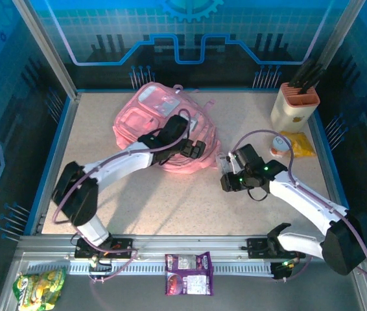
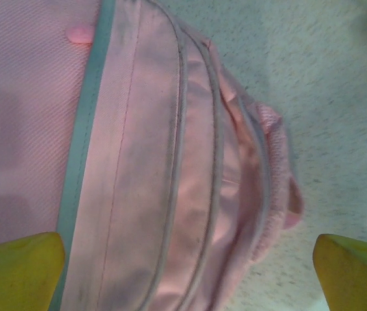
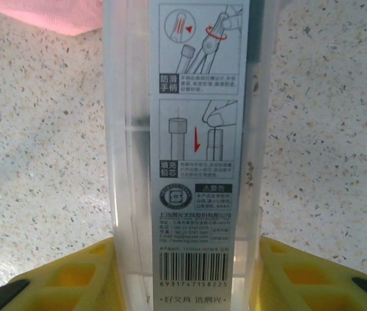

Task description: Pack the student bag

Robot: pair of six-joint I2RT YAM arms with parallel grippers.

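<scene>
The student bag (image 1: pixel 161 129) lies on the table (image 1: pixel 106 194) at about 11 o'clock from its centre in the top view, flat and slumped. The left gripper (image 1: pixel 195 148) hangs over the bag's 4 o'clock corner. The right gripper (image 1: pixel 225 173) sits just beside that corner, toward 3 o'clock, with a clear plastic case (image 1: pixel 224 159) in its jaws. A pen holder (image 1: pixel 295 107) stands at 2 o'clock with a yellow packet (image 1: pixel 299 145) near it. A purple snack packet (image 1: pixel 189 273) lies on the near rail at 6 o'clock and a green one (image 1: pixel 37 288) at 7 o'clock.

In the left wrist view the bag (image 2: pixel 138 162) shows zip seams and a pale strip, and I cannot make out an open pocket. The left gripper (image 2: pixel 183 278) stands wide open and holds nothing.

In the right wrist view the right gripper (image 3: pixel 190 285) has its yellow fingers (image 3: pixel 73 278) pressed on both sides of the labelled case (image 3: pixel 190 129), so it is gripping it. A corner of the bag (image 3: pixel 47 13) shows at 11 o'clock.

Packing looks barely begun: the case is outside the bag, and the other loose items lie apart from it.
</scene>
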